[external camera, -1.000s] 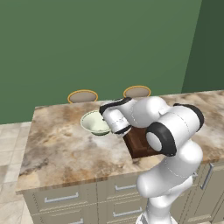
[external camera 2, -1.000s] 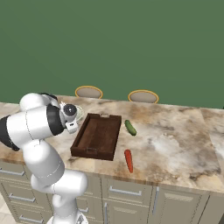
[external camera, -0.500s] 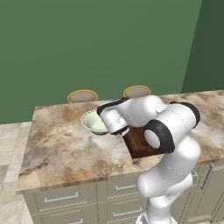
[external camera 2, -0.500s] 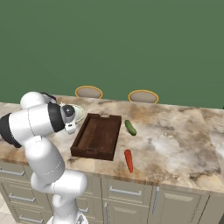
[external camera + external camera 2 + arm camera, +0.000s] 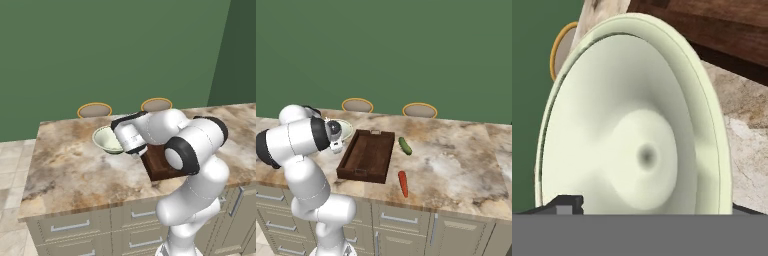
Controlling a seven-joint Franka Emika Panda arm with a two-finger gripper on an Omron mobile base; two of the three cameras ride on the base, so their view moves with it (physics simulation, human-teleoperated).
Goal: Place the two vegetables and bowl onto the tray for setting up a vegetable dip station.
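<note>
Cream-green ceramic shows first in the left base view: the bowl (image 5: 106, 139) sits on the marbled bench (image 5: 75, 170), toward its far side, just left of the dark wooden tray (image 5: 161, 162). The arm's white wrist reaches over the bowl's right rim, hiding the end effector, so its fingers cannot be made out here. Two yellow-rimmed stool seats (image 5: 94, 110) stand beyond the far edge of the bench.

In the right base view the tray (image 5: 368, 155) lies left of centre on the bench (image 5: 456, 165), with nothing in it. The bowl (image 5: 345, 129) peeks out just left of the tray's far end, mostly covered by the robot's forearm. The dark green cucumber (image 5: 405, 146) lies on the bench just right of the tray, toward its far end. The orange-red carrot (image 5: 403, 183) lies nearer, close to the tray's near right corner, and apart from the cucumber.

In the hand view the inside of the bowl (image 5: 637, 145) is seen very close. One dark fingertip (image 5: 564, 204) shows at the lower left over the bowl's rim and the other at the lower right edge, set wide apart on either side of the bowl's right wall. Whether they press on it cannot be told. A strip of the tray (image 5: 722, 30) runs along the top right.
</note>
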